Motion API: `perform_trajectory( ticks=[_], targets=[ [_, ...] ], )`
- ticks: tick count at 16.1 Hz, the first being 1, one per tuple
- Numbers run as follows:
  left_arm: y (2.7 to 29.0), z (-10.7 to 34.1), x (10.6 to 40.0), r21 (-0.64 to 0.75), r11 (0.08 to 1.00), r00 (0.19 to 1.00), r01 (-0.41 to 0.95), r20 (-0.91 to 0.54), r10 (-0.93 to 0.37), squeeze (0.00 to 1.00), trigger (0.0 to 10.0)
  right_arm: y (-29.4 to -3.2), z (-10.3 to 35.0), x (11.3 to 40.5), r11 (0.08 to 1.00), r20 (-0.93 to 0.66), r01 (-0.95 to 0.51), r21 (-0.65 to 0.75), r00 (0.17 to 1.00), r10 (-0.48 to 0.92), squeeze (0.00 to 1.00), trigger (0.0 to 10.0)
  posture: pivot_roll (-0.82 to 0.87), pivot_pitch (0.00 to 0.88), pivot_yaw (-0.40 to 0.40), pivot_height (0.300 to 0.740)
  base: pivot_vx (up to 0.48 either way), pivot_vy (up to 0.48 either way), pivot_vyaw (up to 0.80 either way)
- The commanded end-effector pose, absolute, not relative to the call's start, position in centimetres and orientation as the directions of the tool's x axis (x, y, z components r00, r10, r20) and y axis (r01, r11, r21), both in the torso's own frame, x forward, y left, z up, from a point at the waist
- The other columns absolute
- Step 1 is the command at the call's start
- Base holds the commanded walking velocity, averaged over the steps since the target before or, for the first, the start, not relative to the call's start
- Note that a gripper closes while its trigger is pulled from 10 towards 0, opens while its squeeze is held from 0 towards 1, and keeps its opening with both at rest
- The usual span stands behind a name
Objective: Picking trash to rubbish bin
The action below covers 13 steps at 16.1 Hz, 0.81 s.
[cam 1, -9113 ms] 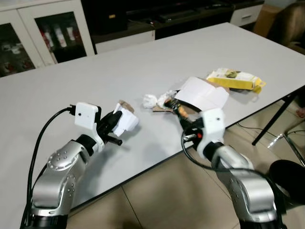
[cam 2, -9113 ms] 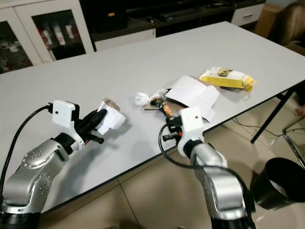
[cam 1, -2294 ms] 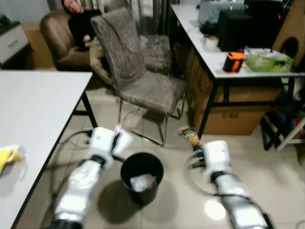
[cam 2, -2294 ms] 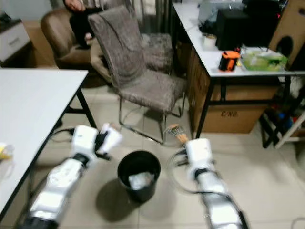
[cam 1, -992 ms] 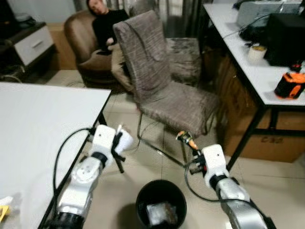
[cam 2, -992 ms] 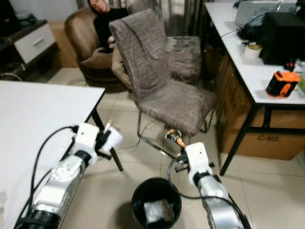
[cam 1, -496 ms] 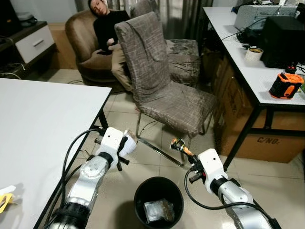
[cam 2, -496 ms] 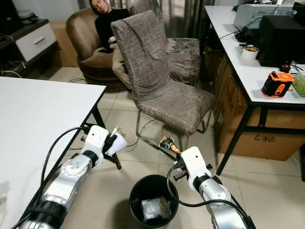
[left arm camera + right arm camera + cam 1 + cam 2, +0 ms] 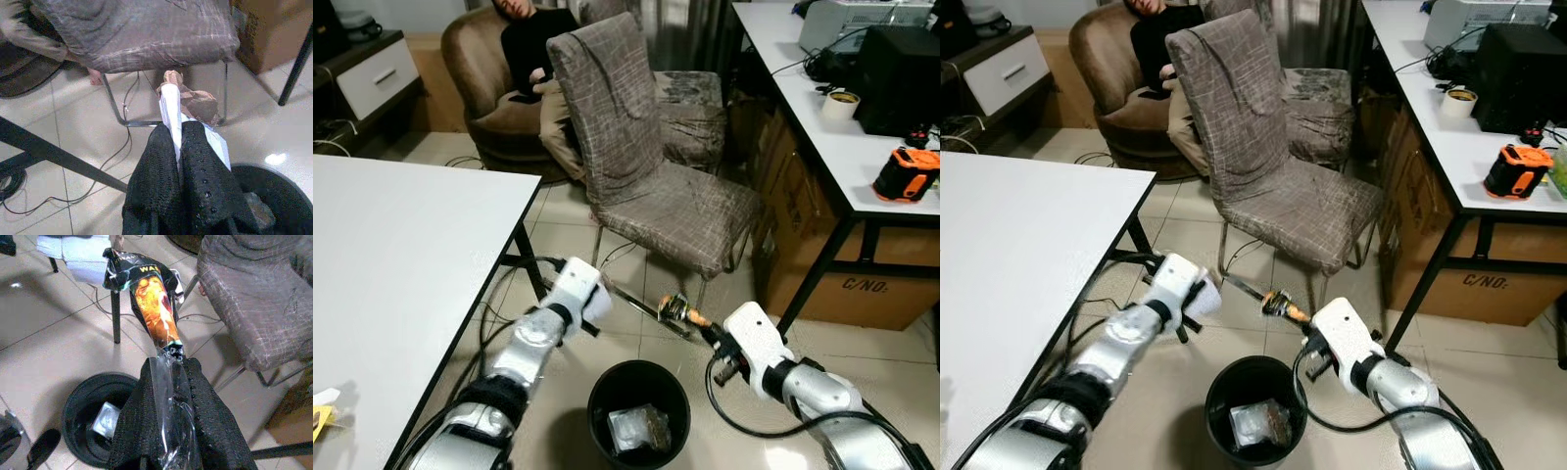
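Trash hung either side of the round black plastic rubbish bin (image 9: 638,406): the left gripper (image 9: 177,147) clamped on white and brown crumpled paper (image 9: 183,103), the right gripper (image 9: 168,382) pinching an orange and black snack wrapper (image 9: 154,308). Neither piece was over the bin's mouth, so letting go there would probably have dropped both on the floor tiles.

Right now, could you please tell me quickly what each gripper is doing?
Left gripper: shut on white paper trash.
Right gripper: shut on an orange snack wrapper, above and beside the black bin.
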<state>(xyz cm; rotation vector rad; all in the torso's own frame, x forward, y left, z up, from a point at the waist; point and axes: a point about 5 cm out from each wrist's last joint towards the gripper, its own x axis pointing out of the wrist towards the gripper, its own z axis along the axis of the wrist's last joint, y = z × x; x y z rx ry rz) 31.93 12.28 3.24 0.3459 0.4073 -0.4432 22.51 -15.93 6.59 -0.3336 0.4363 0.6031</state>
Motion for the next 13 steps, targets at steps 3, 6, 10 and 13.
perform_trajectory(
  ticks=[3, 6, 10, 13],
  targets=[
    [12.3, 2.6, 32.0, 0.263, 0.831, 0.809, 0.49, -0.493, -0.321, 0.0, 10.0, -15.5, 6.9, 21.6, 0.761, -0.503, -0.635, -0.133, 0.705, 0.5, 0.0, 10.0, -0.17, 0.0, 0.047, 0.74, 0.0, 0.0, 0.0],
    [11.8, 2.3, 32.0, 0.243, 0.835, 0.799, 0.494, -0.505, -0.325, 0.0, 10.0, -15.1, 6.9, 20.6, 0.713, -0.545, -0.693, -0.106, 0.64, 0.542, 0.0, 10.0, -0.17, 0.002, 0.042, 0.74, 0.0, 0.0, 0.0],
    [11.2, 2.4, 32.1, 0.22, 0.839, 0.797, 0.497, -0.497, -0.342, 0.0, 10.0, -15.2, 7.1, 20.5, 0.721, -0.55, -0.686, -0.095, 0.64, 0.537, 0.0, 10.0, -0.16, 0.015, 0.029, 0.74, 0.0, 0.0, 0.0],
    [10.9, 2.4, 32.1, 0.207, 0.835, 0.79, 0.509, -0.497, -0.359, 0.0, 10.0, -15.0, 6.9, 20.4, 0.703, -0.569, -0.702, -0.113, 0.626, 0.533, 0.0, 10.0, -0.16, 0.02, 0.032, 0.74, 0.0, 0.0, 0.0]
  ],
)
